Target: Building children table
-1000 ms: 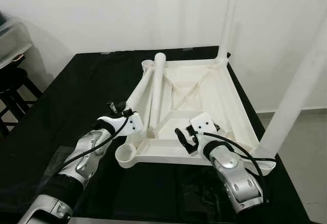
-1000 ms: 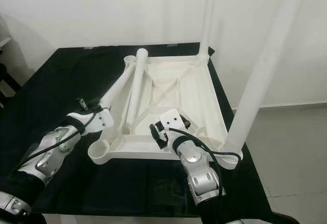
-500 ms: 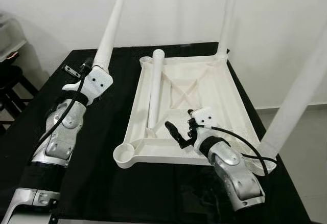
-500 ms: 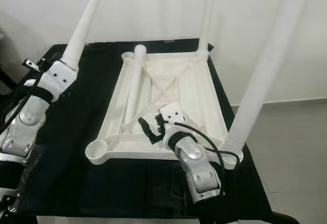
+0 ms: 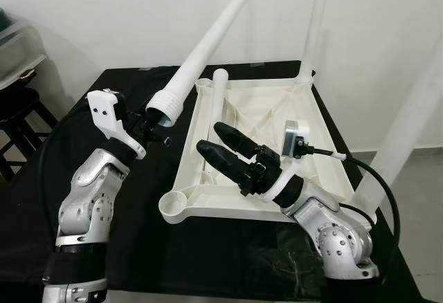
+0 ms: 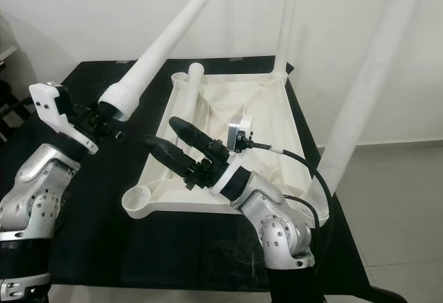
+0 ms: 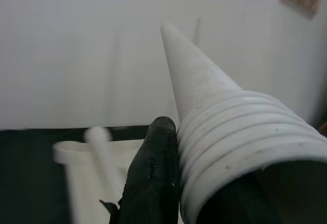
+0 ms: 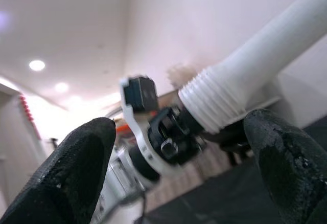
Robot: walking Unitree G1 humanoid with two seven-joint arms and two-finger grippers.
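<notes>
An upturned white table top (image 5: 228, 210) lies on the black table. Two white legs stand in its right-hand sockets, one far (image 5: 315, 19) and one near (image 5: 408, 123). A third leg (image 5: 216, 109) lies loose inside the top. The near-left socket (image 5: 173, 206) is empty. My left gripper (image 5: 154, 120) is shut on the ribbed end of a tapered white leg (image 5: 201, 50), held in the air and slanting up to the right. In the left wrist view, a black finger (image 7: 153, 173) presses against the ribs (image 7: 240, 137). My right gripper (image 5: 209, 137) hovers open over the top, pointing at that ribbed end (image 8: 214, 98).
The black table (image 5: 138, 248) has bare room left of the top and along its front edge. A dark stool (image 5: 17, 109) and a clear box (image 5: 17, 47) stand off to the left. A white wall lies close behind.
My left arm lifted the leg off the table top, raised it, then tipped it to slant up to the right. My right gripper rose and turned left toward the leg's ribbed end.
</notes>
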